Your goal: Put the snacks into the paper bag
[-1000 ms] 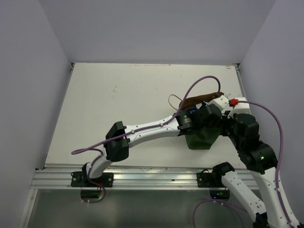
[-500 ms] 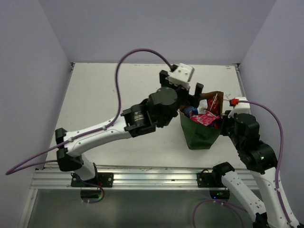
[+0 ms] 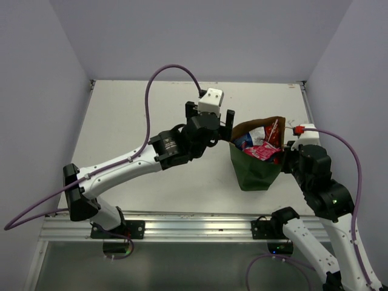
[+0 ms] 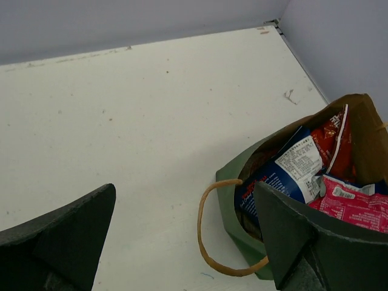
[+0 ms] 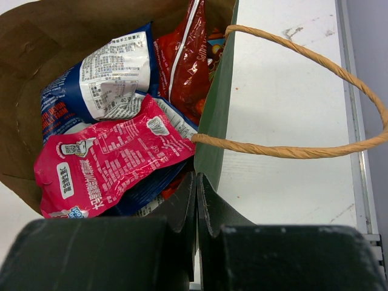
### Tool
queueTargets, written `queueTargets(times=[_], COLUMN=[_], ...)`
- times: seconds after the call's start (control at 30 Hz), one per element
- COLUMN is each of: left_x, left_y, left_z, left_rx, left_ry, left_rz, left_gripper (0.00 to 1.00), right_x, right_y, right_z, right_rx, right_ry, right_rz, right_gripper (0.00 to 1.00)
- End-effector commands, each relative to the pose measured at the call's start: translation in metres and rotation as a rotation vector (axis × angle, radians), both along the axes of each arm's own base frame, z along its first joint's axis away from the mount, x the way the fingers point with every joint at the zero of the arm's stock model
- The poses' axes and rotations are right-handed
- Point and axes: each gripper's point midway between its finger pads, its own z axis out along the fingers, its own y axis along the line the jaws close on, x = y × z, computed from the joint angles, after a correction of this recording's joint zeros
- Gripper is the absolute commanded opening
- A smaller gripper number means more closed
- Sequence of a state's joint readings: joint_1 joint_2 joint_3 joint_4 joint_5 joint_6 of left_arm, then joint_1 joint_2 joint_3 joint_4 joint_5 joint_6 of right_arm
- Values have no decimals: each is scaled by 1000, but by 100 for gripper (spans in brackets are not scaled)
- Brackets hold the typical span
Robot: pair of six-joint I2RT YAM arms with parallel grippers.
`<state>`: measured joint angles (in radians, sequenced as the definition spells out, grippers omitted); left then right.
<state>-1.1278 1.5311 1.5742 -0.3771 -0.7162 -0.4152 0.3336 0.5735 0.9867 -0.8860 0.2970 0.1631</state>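
If the right tool (image 5: 196, 182) slackens its pinch on the near rim of the dark green paper carrier bag (image 3: 254, 174), I'd expect the bag to sag or tip. The crinkly pink foil packet (image 5: 109, 160), lying on top of the blue foil bag (image 5: 100, 85) and the red foil chip bag (image 5: 191, 57), could then slide onto the white table (image 3: 139, 121). That tool is closed flat on the bag's green wall. The left tool (image 3: 210, 119) hangs just left of the bag, spread wide and holding nothing. It is near the brown twisted rope handle (image 4: 203, 242), which might snag it. The left arm stretches far and rightward with its elbow raised. The right arm bends over the bag from the near right.
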Motion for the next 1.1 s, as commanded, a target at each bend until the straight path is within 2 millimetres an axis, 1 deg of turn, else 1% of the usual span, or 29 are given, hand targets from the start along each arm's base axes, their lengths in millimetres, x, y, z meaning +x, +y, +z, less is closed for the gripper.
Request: queueTargets(times=[0.0, 0.07, 0.1, 0.13, 0.17, 0.2, 0.23, 0.3, 0.33, 0.4, 0.43, 0.5, 0.53, 0.6, 0.63, 0.7, 0.73, 0.8, 0.83, 0.87, 0.93, 0.97, 1.0, 1.07], left_x=[-2, 0, 1, 2, 3, 4, 7, 6, 6, 5, 5, 2, 2, -1, 0, -3, -3, -4, -4, -4, -3, -2, -2, -1], left_y=[1, -2, -7, -9, -12, -16, -21, -32, -37, -47, -52, -62, -68, -77, -83, -90, -92, -97, -97, -98, -98, -98, -99, -99], left_z=[-2, -9, -10, -18, -20, -24, -31, -36, -44, -48, -55, -58, -64, -68, -74, -78, -83, -84, -84, -85, -77, -74, -66, -58], left_rx=[-103, -119, -140, -136, -144, -153, -147, -158, -152, -169, -166, -187, -187, -199, -196, -199, -197, -208, -214, -221, -251, -265, -287, -315], left_ry=[82, 91, 102, 113, 122, 136, 148, 164, 176, 192, 204, 220, 233, 255, 268, 284, 293, 297, 300, 301, 283, 281, 263, 250], left_rz=[-18, -32, -61, -68, -79, -104, -112, -148, -159, -190, -201, -238, -251, -285, -293, -319, -324, -338, -338, -336, -337, -332, -333, -330], left_gripper=[100, 100, 100, 100, 100, 100, 100, 100, 100, 100, 100, 100, 100, 100, 100, 100, 98, 88, 77, 42, 6, 0, 0, 0], right_x=[2, 2, 2, 2, 1, 1, 1, 1, 1, 1, 0, 0, 1, 0, 1, 1, 1, 3, 3, 4, 5, 6, 9, 13], right_y=[0, 0, 0, 0, 0, -1, 0, -1, 0, -1, 0, -1, -1, -1, 0, 0, 0, 2, 3, 4, 6, 9, 15, 20], right_z=[13, 13, 13, 13, 13, 13, 13, 14, 14, 14, 14, 14, 14, 14, 14, 13, 13, 13, 13, 12, 12, 14, 11, 12], right_rx=[7, 7, 7, 6, 8, 8, 9, 8, 8, 8, 9, 8, 9, 8, 9, 9, 9, 12, 11, 9, 15, 23, 29, 37], right_ry=[-40, -39, -39, -40, -41, -43, -43, -47, -44, -44, -46, -46, -47, -47, -47, -46, -45, -47, -45, -42, -37, -43, -26, -11], right_rz=[-2, 0, 0, -1, 0, -2, 0, -1, 2, 0, 2, 0, 0, 2, 4, 3, 5, 13, 16, 21, 32, 39, 64, 79], right_gripper=[0, 0, 0, 0, 0, 0, 0, 0, 0, 0, 0, 0, 0, 0, 0, 0, 0, 0, 0, 0, 0, 0, 0, 0])
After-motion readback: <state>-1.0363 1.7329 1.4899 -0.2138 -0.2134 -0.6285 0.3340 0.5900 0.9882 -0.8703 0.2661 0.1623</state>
